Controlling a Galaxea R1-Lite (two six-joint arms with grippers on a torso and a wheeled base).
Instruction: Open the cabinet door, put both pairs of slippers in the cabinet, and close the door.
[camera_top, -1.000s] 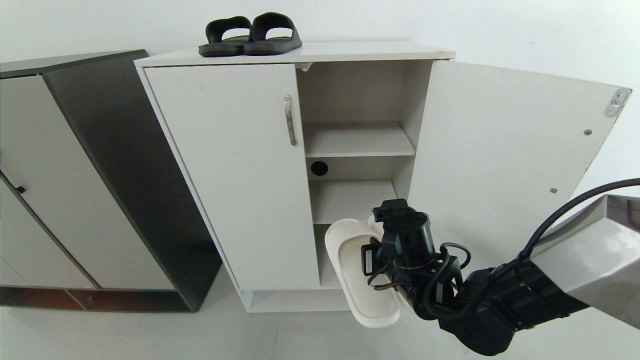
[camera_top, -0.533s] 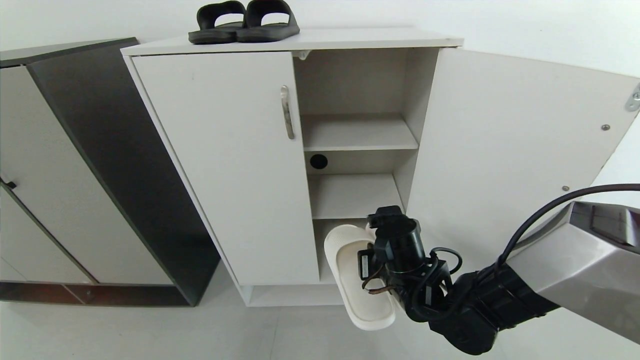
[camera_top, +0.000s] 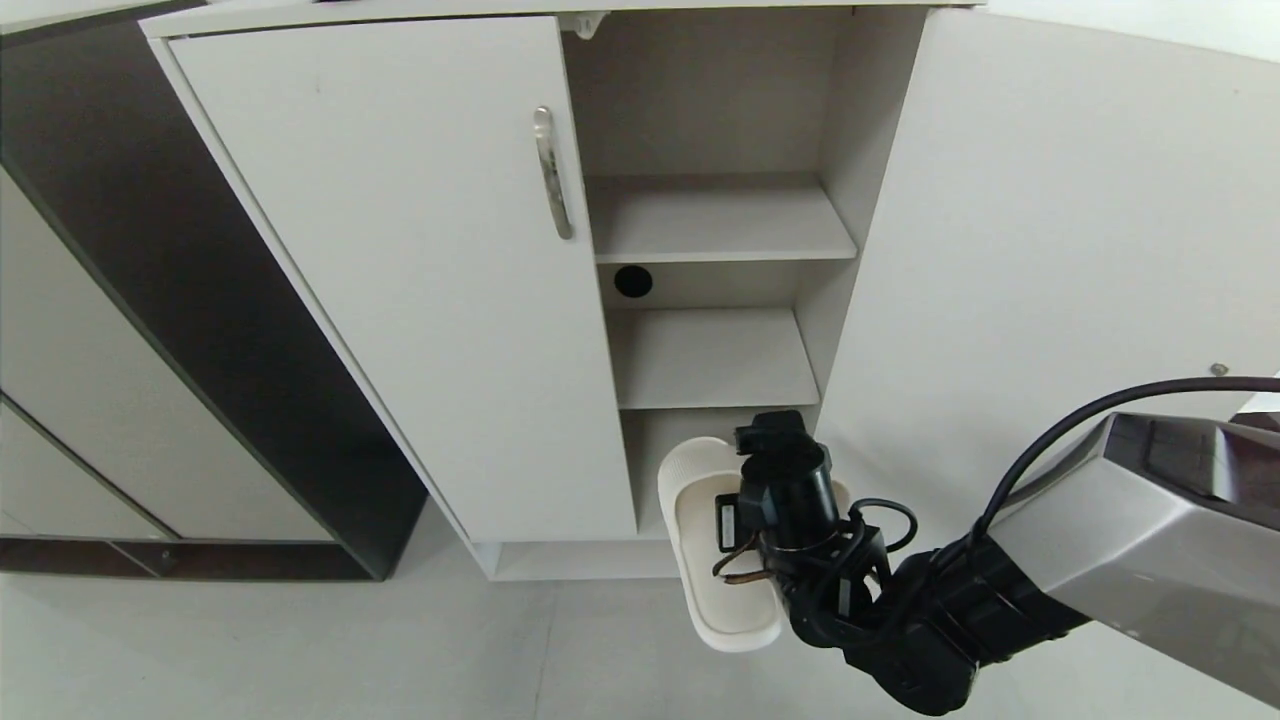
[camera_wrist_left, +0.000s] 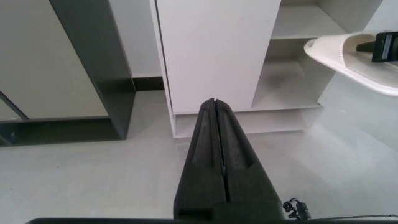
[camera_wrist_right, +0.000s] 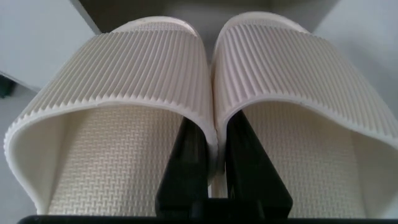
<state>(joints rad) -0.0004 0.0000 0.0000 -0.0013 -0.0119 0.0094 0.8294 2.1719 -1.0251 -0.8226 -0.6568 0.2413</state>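
Note:
The white cabinet (camera_top: 400, 250) stands before me with its right door (camera_top: 1050, 230) swung wide open and its left door shut. Three bare shelves (camera_top: 715, 355) show inside. My right gripper (camera_top: 775, 475) is shut on a pair of cream slippers (camera_top: 705, 540), its fingers (camera_wrist_right: 186, 162) clamping the two inner edges together, and holds them level in front of the lowest compartment (camera_top: 655, 480). The same slippers (camera_wrist_left: 357, 56) float before the cabinet's bottom opening in the left wrist view. My left gripper (camera_wrist_left: 214, 106) hangs shut and holds nothing, low over the floor before the cabinet.
A dark grey and white cabinet (camera_top: 150, 300) stands close on the left. The pale floor (camera_top: 300, 650) in front is bare. The open door flanks my right arm on the right side.
The head camera has dropped and moved nearer, so most of the cabinet top and the black slippers have left the picture. My right gripper with the cream slippers has edged closer to the lowest compartment.

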